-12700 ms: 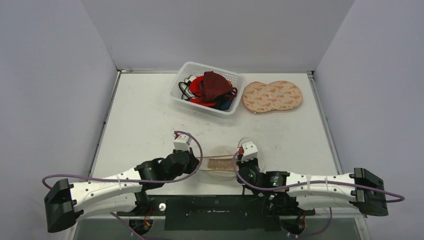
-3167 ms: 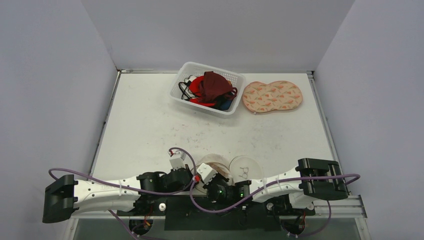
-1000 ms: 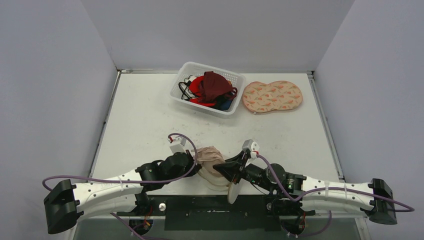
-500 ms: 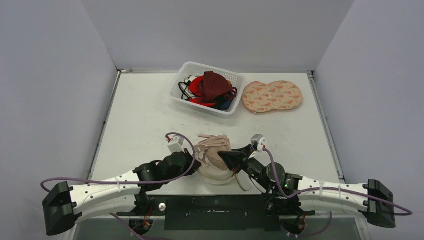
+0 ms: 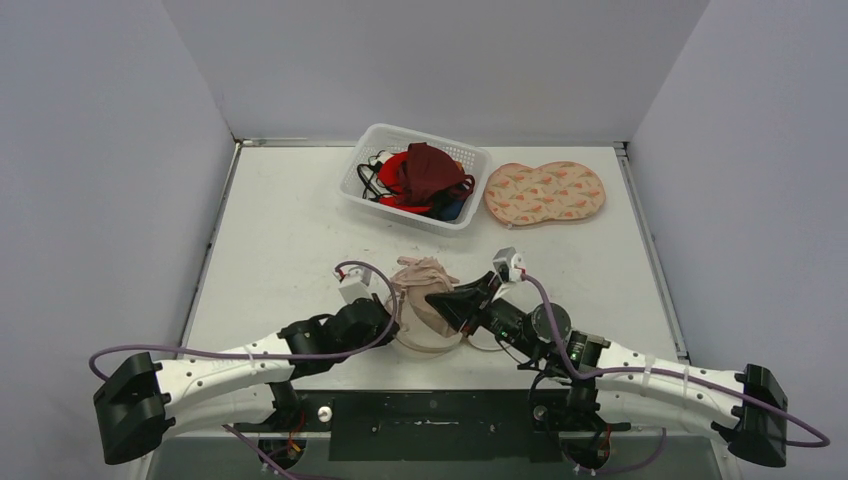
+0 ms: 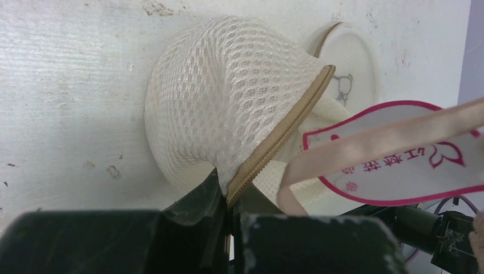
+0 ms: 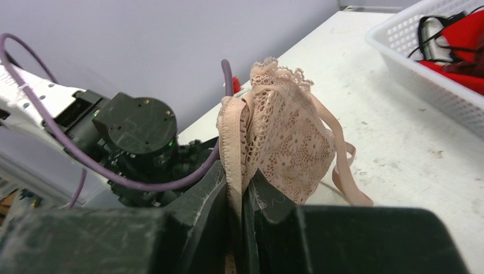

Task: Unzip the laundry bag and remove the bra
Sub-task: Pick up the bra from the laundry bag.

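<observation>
L pincer (image 6: 229, 198) pinches zipper edge (image 6: 281, 136) of mesh laundry bag (image 6: 228, 97), which sits on desk (image 5: 290, 240) near front centre. R pincer (image 7: 238, 191) pinches beige lace bra (image 7: 285, 137), held up off desk at bag's 12 o'clock; white basket (image 5: 415, 222) farther at 12.

The laundry bag (image 6: 228, 97) is cream-white honeycomb mesh, edged by a tan zipper (image 6: 279, 134). A tag (image 6: 399, 171) is white, outlined and lettered in pink-red. The bra (image 7: 285, 137) is pale beige-pink lace with an openwork pattern (its straps are the same tone, but plain). The basket (image 5: 452, 224) is white lattice; the garments (image 5: 425, 172) in it are red, maroon, blue and black. The pouch (image 5: 545, 192) is peach, printed with orange and green shapes. The table (image 5: 290, 240) is white, scuffed grey.
</observation>
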